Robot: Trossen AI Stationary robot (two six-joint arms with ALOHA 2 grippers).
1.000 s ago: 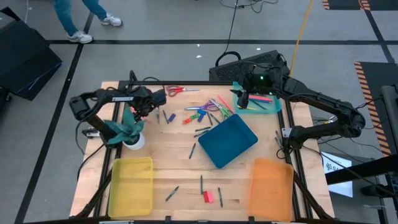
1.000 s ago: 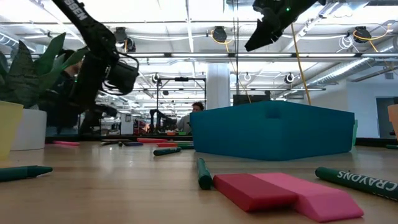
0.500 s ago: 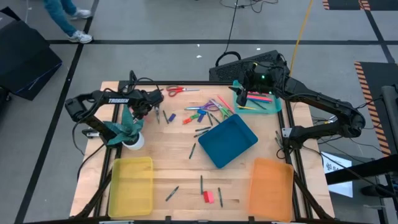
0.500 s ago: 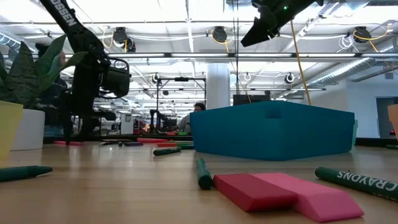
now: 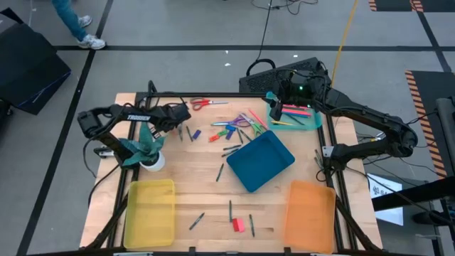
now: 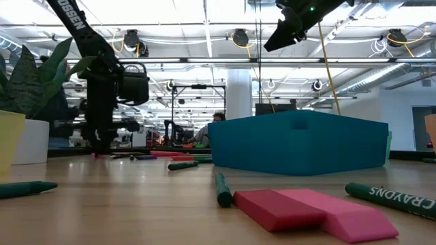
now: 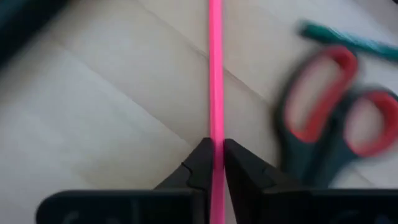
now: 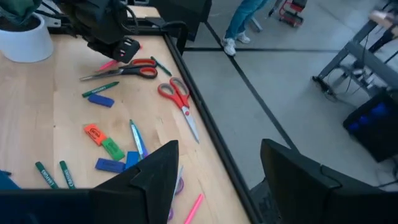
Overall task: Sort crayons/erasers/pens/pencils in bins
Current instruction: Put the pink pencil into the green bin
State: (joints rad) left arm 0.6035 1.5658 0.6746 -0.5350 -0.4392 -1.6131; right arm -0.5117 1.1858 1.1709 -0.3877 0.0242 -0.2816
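Nearest the low camera, two erasers (image 6: 313, 212), red and pink, lie untouched on the table, well apart from every bin. Farther off, the left gripper (image 7: 214, 163) has been lowered to the tabletop since a second ago, and its fingers are now closed on a thin pink stick (image 7: 215, 74) lying beside the scissors (image 7: 339, 118). A pick appears to be under way. Farthest, the right gripper (image 5: 277, 112) remains raised over the teal bin (image 5: 314, 122), its fingers partly open and holding nothing.
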